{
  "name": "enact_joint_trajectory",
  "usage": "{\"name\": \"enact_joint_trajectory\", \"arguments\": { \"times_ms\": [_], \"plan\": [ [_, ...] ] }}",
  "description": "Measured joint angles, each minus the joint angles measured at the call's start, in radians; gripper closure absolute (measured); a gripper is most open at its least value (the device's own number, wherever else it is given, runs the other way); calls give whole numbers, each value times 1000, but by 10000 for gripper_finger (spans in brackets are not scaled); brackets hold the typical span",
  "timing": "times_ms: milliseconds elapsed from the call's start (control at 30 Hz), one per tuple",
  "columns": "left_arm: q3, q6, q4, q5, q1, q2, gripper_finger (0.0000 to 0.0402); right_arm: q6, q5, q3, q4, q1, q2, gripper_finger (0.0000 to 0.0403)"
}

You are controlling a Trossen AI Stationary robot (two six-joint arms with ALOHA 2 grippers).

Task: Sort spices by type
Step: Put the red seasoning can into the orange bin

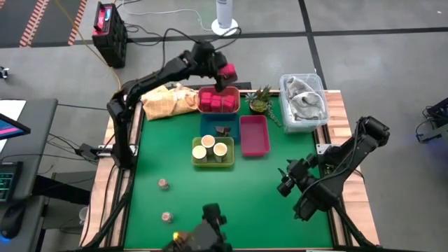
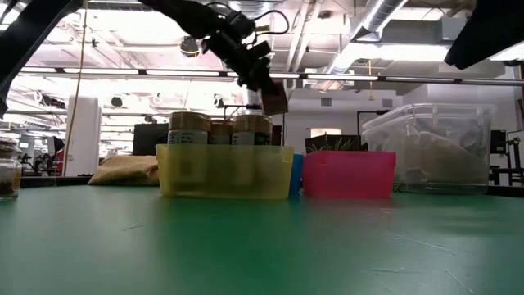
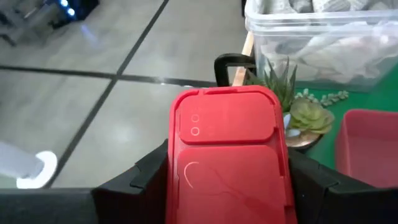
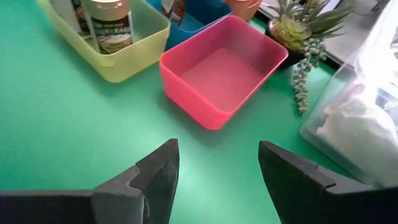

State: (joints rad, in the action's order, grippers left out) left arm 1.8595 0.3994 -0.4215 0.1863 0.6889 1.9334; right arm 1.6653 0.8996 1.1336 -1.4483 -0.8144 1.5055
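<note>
My left gripper [image 1: 222, 75] hangs over the table's far edge, shut on a bright pink packet [image 3: 229, 155], just beyond a red tray [image 1: 218, 102] that holds more pink packets. Three cream-topped jars stand in a yellow-green tray [image 1: 213, 152]. A dark brown piece lies in the blue tray [image 1: 218, 128]. The pink tray [image 1: 254, 134] holds nothing. Two tiny brownish jars [image 1: 163, 184] [image 1: 166, 218] stand on the green mat at the near left. My right gripper [image 4: 217, 168] stands open at the near right, with nothing between its fingers. My left gripper pinches the pink packet by its two long sides [image 3: 177, 168] between its two fingers [image 3: 146, 174]. The fingers slant down toward the table's far right and lie along the packet. Its lidded end [image 3: 225, 118] sticks out past them. The packet is lifted clear, high above the trays [image 2: 274, 98].
A small potted plant [image 1: 260, 100] stands right of the red tray. A clear plastic bin [image 1: 303, 102] with cloth fills the far right corner. A yellow bag [image 1: 168, 101] lies at the far left. Bare green mat spreads across the near half.
</note>
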Motion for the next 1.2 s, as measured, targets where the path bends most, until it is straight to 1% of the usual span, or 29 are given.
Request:
{"name": "enact_joint_trajectory", "arguments": {
  "times_ms": [67,167,233,300,367,600,933,1067,1200],
  "plan": [
    [3,22,23,42,15,20,189,0,4,0,-13,11,0,154],
    [3,57,8,109,27,67,189,-16,19,0,-13,25,0,154],
    [1,115,10,94,21,102,189,-18,23,0,-12,32,0,154],
    [0,133,23,77,18,129,188,-17,23,0,-2,33,0,154],
    [0,147,40,81,20,145,188,-18,23,0,13,33,0,154],
    [2,192,-2,96,45,161,188,-17,23,0,25,34,0,154],
    [2,313,-69,107,46,206,189,-14,23,0,59,39,0,154],
    [0,323,-95,103,47,217,189,-15,23,0,70,39,0,154],
    [2,340,-118,122,48,211,189,-15,23,0,73,39,0,154]
  ]
}}
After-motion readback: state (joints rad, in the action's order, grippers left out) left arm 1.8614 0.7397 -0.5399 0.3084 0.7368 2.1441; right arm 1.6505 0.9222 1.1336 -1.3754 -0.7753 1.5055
